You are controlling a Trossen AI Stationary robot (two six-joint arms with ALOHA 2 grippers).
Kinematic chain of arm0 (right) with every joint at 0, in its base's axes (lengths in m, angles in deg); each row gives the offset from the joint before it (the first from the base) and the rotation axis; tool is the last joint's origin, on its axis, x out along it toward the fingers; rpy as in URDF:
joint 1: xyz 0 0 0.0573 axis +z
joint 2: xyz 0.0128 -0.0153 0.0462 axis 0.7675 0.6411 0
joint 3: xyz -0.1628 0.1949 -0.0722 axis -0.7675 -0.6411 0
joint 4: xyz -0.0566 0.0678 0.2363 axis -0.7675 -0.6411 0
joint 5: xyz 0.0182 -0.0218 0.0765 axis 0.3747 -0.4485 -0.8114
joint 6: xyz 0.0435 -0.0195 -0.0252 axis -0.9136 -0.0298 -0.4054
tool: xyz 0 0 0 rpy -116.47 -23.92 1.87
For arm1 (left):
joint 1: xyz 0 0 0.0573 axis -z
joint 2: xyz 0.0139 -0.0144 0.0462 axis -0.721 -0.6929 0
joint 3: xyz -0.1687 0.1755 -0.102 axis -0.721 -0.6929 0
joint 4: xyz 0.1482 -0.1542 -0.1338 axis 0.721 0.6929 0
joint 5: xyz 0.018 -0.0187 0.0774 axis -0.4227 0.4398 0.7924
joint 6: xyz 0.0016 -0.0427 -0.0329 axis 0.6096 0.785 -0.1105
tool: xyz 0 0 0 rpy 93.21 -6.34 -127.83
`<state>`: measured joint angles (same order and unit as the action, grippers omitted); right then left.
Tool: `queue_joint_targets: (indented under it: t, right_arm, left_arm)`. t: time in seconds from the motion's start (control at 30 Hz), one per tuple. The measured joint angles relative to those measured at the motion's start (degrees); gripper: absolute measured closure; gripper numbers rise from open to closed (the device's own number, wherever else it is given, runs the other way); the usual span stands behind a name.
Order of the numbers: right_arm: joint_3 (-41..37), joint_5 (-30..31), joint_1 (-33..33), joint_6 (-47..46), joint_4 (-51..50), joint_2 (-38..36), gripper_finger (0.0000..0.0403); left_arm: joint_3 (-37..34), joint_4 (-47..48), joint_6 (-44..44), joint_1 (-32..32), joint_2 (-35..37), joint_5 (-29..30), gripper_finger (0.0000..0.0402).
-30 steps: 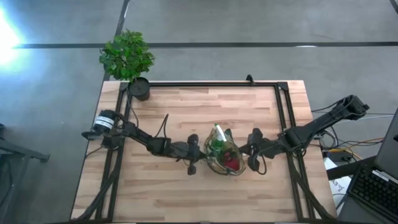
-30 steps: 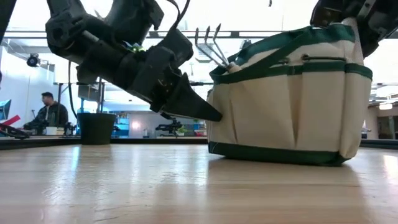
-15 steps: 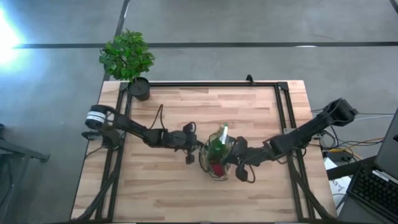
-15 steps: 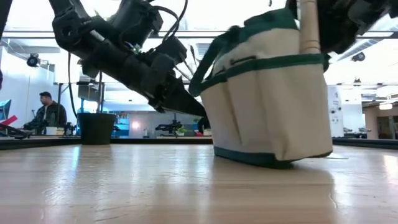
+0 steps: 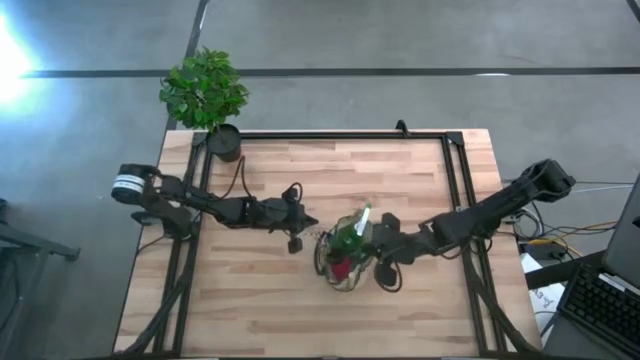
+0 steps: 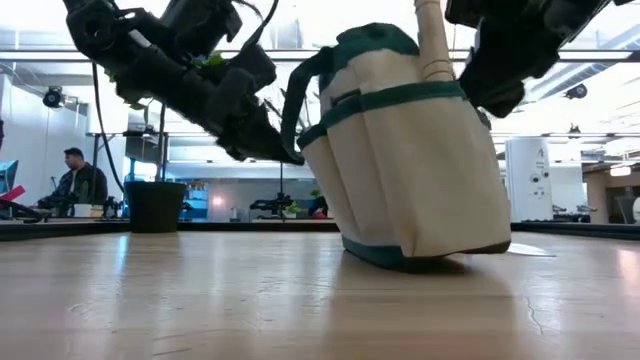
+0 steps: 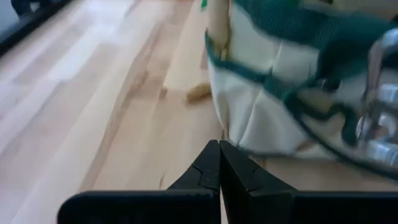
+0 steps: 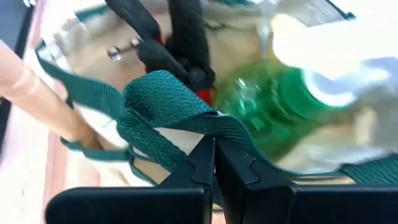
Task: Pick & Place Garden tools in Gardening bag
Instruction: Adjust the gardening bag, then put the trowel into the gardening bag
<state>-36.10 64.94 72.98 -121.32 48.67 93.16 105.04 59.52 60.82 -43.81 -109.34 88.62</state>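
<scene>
Near the table's [image 5: 270, 300] middle, slightly toward the right arm's side: the gardening bag [image 5: 340, 260] — cream fabric with green trim and green strap handles, stitched outer pockets; tilted in the low view [image 6: 420, 170], one bottom edge lifted off the wood, leaning toward the left arm. Inside, from above: a green spray bottle [image 5: 352, 232] with a white top, something red [image 5: 341, 268] below it, hard to identify. In the right wrist view, the spray bottle [image 8: 280, 99] again, a dark-handled tool [image 8: 180, 43] beside a red patch, a wooden handle [image 8: 25, 87] along the bag's outer wall. Another pale wooden handle [image 6: 432, 40] stands up from the bag's rim in the low view. No readable brand, label or writing anywhere.

Right gripper [image 8: 214, 163] at the bag's rim, fingers closed on a green strap [image 8: 168, 102] lying across the tips; seen from above at the bag's right side [image 5: 378, 250]. Left gripper [image 7: 219, 163] just beside the bag's left wall, tips pressed together, nothing between them; from above, a little clear of the bag [image 5: 300, 225].

Compared with a second ago: bag shifted toward the left arm's side and nearer the table's front edge, upright then, tipped now; left arm pulled back, its gripper farther from the bag; rake tines seen earlier above the rim no longer visible in the low view. Potted plant [image 5: 205, 90] at the far left corner, unchanged; a seated person [image 6: 80, 180] in the room behind.
</scene>
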Motion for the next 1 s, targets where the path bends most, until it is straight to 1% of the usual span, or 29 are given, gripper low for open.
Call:
queue_joint_targets:
  t: [0.07, 0.17, 0.3, 0.53, 0.63, 0.7, 0.77, 0.87, 0.93, 1.0]
  right_arm:
    - [-0.1, 0.0, 0.1, -0.6, -3.1, -1.7, 0.0395]
    - [-0.1, 0.2, 0.3, -0.6, -4.3, -4.3, 0.0395]
    - [-0.2, -2.2, 0.6, -0.9, -6.8, -7.1, 0.0395]
    - [-0.2, -2.3, 1.2, -3.4, -14.1, -9.3, 0.0395]
    - [-0.3, -2.3, 1.3, -3.0, -14.6, -10.2, 0.0395]
    - [-0.3, -1.9, 1.3, -2.7, -15.6, -11.4, 0.0395]
    - [-0.3, 0.2, 1.3, -3.2, -17.4, -13.0, 0.0395]
    - [-0.3, 4.4, 1.5, -4.2, -21.7, -15.9, 0.0395]
    - [-0.3, 4.9, 1.5, -7.1, -27.1, -17.7, 0.0395]
    - [-1.6, 4.7, 1.6, -12.2, -31.0, -19.0, 0.0395]
  left_arm:
    - [-0.2, 0.1, 0.4, 0.0, 0.0, 0.0, 0.0399]
    - [-0.3, -0.1, 0.4, 0.0, 0.3, 0.0, 0.0399]
    - [-0.2, -0.1, 0.2, 0.0, 1.0, -0.2, 0.0399]
    - [-0.2, 2.1, -1.2, 0.0, 4.2, -0.6, 0.0399]
    - [-0.2, 4.9, -2.6, 0.0, 7.8, 1.4, 0.0399]
    - [-0.2, 7.4, -3.2, 0.0, 11.1, 4.1, 0.0399]
    - [-0.2, 9.0, -3.2, 0.0, 14.2, 6.5, 0.0399]
    - [-0.2, 11.3, -3.5, 0.0, 18.3, 8.0, 0.0399]
    - [-0.2, 12.8, -3.9, 0.0, 20.6, 8.0, 0.0399]
    - [-0.2, 14.2, -4.3, 0.0, 22.6, 8.6, 0.0399]
